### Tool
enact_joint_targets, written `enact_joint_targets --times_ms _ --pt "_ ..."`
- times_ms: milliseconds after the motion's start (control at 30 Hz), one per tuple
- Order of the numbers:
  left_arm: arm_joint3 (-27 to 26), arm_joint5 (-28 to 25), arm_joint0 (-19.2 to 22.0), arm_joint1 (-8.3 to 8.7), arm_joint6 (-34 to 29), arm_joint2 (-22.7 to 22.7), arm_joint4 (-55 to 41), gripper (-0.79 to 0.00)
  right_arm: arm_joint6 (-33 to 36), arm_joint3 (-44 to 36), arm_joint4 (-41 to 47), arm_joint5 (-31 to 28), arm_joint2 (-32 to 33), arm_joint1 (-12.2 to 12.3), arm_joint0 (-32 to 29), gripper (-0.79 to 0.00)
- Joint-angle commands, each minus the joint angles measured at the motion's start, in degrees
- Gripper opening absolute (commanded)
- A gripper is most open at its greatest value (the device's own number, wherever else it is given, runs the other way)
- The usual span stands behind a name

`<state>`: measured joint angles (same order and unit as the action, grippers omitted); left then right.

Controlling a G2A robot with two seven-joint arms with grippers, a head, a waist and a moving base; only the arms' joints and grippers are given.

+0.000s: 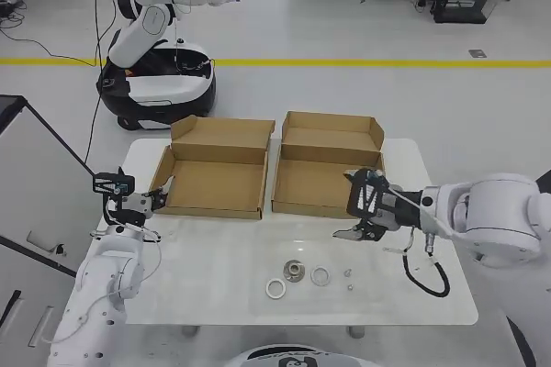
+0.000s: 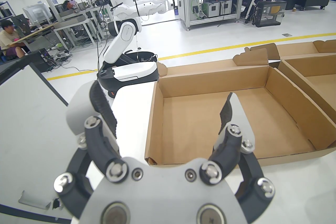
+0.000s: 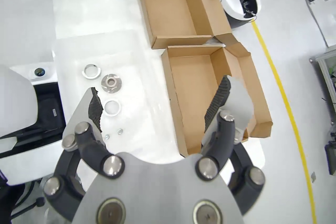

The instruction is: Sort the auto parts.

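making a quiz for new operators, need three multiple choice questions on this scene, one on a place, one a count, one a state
1. Where do the metal parts lie?
a) inside one box
b) on the table in front of the boxes
c) split between both boxes

2. How many boxes are there?
a) three
b) one
c) two

3. The right end effector is
a) open and empty
b) shut on a part
c) shut and empty

Answers: 1 b, the parts sit on bare table and both boxes hold nothing; 2 c, two open boxes stand side by side; 3 a, it gapes wide with nothing held.
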<state>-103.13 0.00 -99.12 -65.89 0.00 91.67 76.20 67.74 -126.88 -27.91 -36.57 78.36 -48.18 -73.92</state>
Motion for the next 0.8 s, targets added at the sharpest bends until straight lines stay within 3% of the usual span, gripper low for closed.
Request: enact_joint_targets --times_ms 0,400,767 --pt "0.0 0.0 0.0 0.0 0.0 0.0 0.0 0.0 2.0 0.1 2.9 2.0 -3.4 1.9 2.8 0.0" --pt "0.0 0.0 0.0 0.0 0.0 0.0 0.0 0.0 7.3 1.3 14.0 7.3 -24.6 11.8 20.5 0.0" --pt "0.0 0.0 0.0 0.0 0.0 0.0 0.0 0.0 5.5 3.3 15.4 5.5 -41.1 17.3 30.7 0.0"
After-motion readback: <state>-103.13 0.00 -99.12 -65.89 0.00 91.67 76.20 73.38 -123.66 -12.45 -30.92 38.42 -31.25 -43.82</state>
